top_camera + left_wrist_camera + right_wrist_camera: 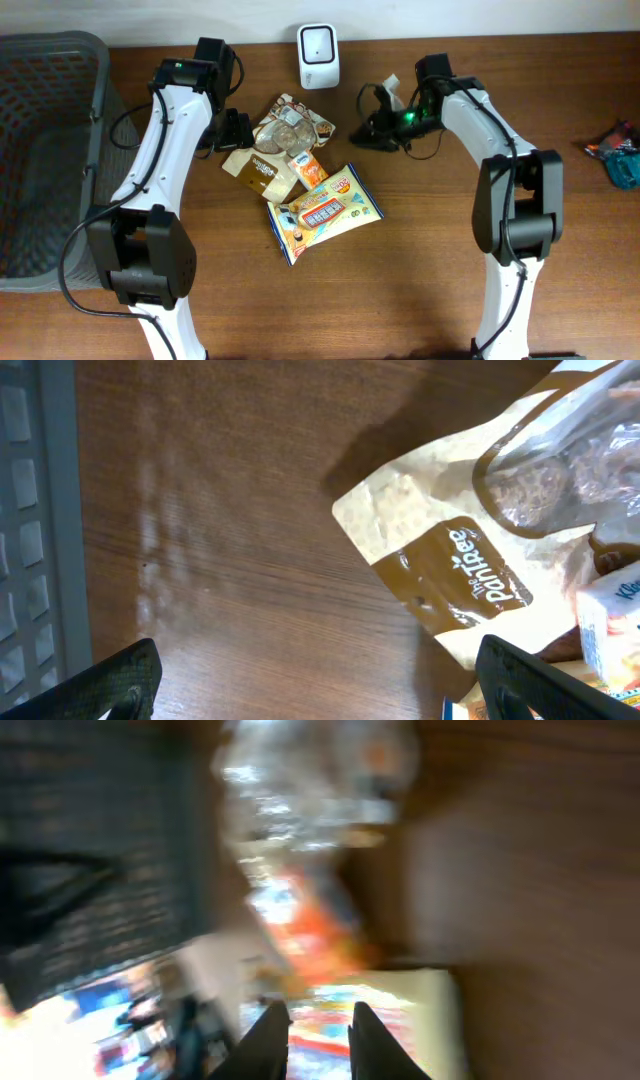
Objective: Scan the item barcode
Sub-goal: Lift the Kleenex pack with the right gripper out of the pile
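Your left gripper [320, 678] hangs with its jaws spread wide and nothing between them. One dark finger [115, 680] shows at each lower corner of the left wrist view, with bare table [230, 540] under the gap. It sits at the left edge of the heap of snacks. The brown pouch [450, 575] lies flat just to the right of the gap, touching neither finger.

Your right gripper [378, 128] is low over the wood on the right side of the heap, near and to the right of the scanner [318, 55]. In its own wrist view the two fingers [268, 1038] stand close together with only a slim gap. That view is badly blurred, so you cannot tell whether they pinch anything.

The goods to be scanned lie heaped in the middle of the table, on the near side of the white scanner, which stands upright at the far edge. A clear bag [290, 125] of round biscuits lies farthest. The brown pouch is to its near left, and a small orange carton [311, 168] sits to the right of the pouch, just nearer you than the biscuits. A yellow packet [325, 212] lies nearest you, tilted.

A grey basket [50, 60] fills the left edge. A few loose wrappers [615, 152] lie at the far right, well apart from the heap.
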You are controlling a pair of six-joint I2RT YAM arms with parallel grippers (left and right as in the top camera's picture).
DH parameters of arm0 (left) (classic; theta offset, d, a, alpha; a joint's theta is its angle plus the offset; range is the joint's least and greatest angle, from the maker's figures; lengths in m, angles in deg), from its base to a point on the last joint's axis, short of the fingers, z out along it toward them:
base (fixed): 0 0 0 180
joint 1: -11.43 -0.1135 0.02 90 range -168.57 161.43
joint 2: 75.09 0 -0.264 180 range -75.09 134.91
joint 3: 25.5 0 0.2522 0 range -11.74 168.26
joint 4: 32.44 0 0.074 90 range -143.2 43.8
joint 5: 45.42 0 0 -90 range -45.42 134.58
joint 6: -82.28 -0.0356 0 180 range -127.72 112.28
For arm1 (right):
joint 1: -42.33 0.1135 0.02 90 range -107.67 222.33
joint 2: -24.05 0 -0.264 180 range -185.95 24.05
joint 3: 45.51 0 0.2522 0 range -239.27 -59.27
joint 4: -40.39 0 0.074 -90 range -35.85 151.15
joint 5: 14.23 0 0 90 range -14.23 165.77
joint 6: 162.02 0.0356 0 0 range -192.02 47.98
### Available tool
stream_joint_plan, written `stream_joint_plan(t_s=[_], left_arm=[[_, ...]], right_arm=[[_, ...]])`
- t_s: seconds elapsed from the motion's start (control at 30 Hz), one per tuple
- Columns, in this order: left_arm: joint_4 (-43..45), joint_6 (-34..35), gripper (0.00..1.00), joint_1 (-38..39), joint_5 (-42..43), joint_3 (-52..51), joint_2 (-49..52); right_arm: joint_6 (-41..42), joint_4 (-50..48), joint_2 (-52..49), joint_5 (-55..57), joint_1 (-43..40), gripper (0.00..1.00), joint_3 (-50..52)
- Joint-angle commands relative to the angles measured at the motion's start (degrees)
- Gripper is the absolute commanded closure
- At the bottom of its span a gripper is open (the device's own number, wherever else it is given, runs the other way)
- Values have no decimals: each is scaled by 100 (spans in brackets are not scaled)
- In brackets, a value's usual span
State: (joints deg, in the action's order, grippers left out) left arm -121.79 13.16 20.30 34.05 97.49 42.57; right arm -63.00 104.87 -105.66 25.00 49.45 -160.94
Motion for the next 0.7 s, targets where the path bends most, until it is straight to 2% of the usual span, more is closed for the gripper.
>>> stream_joint_plan(t_s=[0.0,0.07,0.3,0.37,0.4,0.47,0.67], left_arm=[[-7,96,1,-4,17,9,13],[-7,96,1,-2,17,9,13],[-7,96,1,-4,17,9,13],[-7,96,1,-4,17,9,13],[-9,96,1,-4,17,9,13],[-7,96,1,-4,17,9,13],[-7,96,1,-2,17,9,13]], right_arm=[[-92,24,-68,1078,317,79,-258],[-304,299,-50,1255,732,78,-743],[-603,682,-66,4081,2194,71,-986],[-391,654,-96,5064,2719,53,-973],[-243,581,-96,5270,2859,47,-911],[7,435,-96,5440,3049,43,-802],[236,-179,-96,5560,3075,42,-286]])
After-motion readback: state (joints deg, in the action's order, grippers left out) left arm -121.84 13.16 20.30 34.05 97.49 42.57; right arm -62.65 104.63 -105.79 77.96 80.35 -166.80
